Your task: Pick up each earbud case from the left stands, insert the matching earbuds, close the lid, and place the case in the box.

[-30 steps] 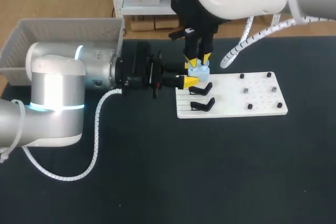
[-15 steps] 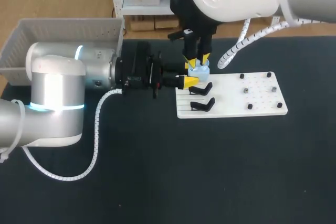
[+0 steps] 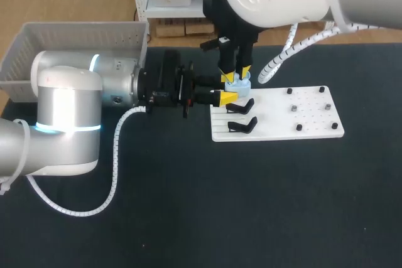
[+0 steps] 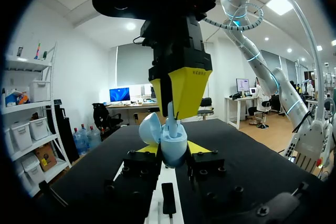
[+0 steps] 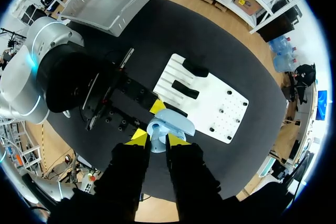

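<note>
Over black table [image 3: 188, 218], case [image 4: 173, 148] upright, open

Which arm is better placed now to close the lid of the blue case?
Probably right. The left gripper is shut on the earbud case, so it is busy; the right gripper is shut on something too, but hangs directly over it, beside the open lid.

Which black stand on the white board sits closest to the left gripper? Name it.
The far black stand, just beside the left gripper shut on the light blue earbud case; the near black stand lies farther off.
</note>
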Tool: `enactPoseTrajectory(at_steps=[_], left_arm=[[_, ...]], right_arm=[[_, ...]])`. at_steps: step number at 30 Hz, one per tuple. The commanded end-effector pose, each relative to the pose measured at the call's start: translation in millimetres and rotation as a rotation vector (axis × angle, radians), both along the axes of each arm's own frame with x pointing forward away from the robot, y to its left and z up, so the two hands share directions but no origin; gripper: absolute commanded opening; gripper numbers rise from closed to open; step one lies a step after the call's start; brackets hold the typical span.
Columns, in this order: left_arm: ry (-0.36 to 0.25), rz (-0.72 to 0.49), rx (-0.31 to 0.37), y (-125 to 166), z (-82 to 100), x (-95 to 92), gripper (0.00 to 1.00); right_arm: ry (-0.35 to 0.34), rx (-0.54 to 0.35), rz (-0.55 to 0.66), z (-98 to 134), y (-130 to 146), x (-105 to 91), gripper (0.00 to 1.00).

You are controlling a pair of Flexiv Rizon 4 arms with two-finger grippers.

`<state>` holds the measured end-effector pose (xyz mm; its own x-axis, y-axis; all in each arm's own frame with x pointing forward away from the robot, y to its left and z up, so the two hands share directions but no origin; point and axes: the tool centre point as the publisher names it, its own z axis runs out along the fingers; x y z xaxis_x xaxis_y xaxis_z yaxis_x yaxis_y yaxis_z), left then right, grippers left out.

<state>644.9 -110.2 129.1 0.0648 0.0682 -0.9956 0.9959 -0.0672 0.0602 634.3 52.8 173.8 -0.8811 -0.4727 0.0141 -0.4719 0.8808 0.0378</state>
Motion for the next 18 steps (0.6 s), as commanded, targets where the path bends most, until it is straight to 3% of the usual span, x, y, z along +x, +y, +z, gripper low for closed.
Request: enactPoseTrajectory(at_steps=[1,18], left_arm=[[-0.003,0.004,-0.003,-0.1,-1.0,-0.7,0.00],[-0.003,0.004,-0.003,-0.1,-1.0,-0.7,0.00]], right_arm=[[-0.001,0.000,-0.002,-0.3,0.0,0.0,0.00],[-0.001,-0.004,-0.001,-4.2,2.4,2.8,0.00]])
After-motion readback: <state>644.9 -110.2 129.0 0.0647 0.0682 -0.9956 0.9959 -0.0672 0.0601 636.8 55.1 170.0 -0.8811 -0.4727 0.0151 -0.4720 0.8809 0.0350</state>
